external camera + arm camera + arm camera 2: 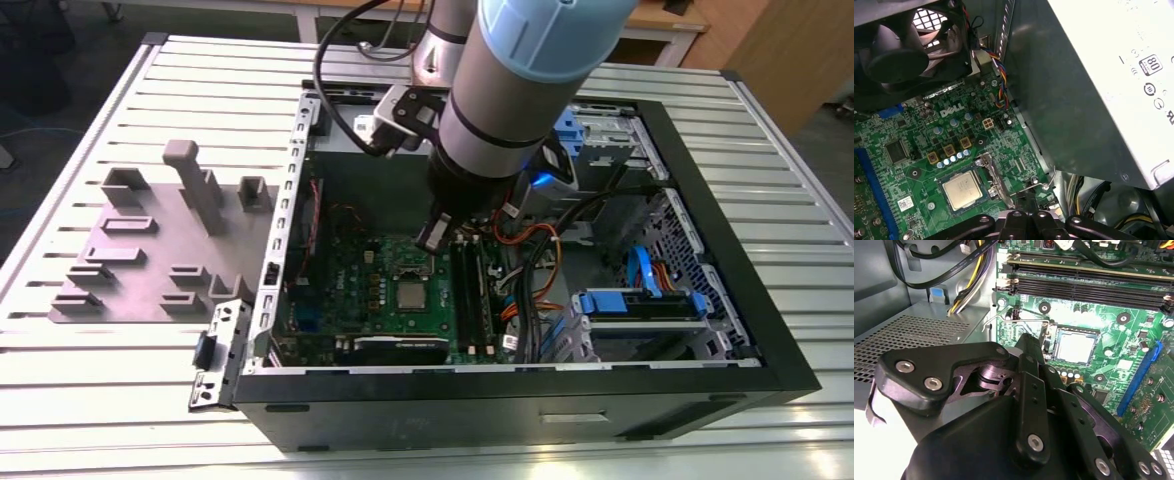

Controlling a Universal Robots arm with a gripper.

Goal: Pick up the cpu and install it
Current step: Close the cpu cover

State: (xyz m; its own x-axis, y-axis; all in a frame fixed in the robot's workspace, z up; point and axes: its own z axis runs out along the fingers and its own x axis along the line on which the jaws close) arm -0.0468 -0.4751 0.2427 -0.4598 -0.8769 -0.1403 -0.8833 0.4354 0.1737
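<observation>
The cpu [412, 293] is a small silver-grey square lying flat in the socket of the green motherboard [378, 262] inside the open computer case. Both wrist views show its bare metal top, the cpu [1076, 346] [961, 189]. A silver bracket [993, 176] runs along one side of the socket, and a thin wire lever [1021, 318] [1040, 185] bends past it. My gripper [431, 240] [1028, 342] hangs just above the board beside the socket, close to the lever. Its fingers are shut together with nothing between them.
The black case [534, 410] lies open on a slatted metal table [107, 390]. Memory slots [1089, 287], a fan [896, 47], the grey power supply [1094, 90], cable bundles [534, 290] and a blue drive caddy [641, 303] crowd the board. A grey fixture with upright blocks [160, 245] sits on the exterior view's left.
</observation>
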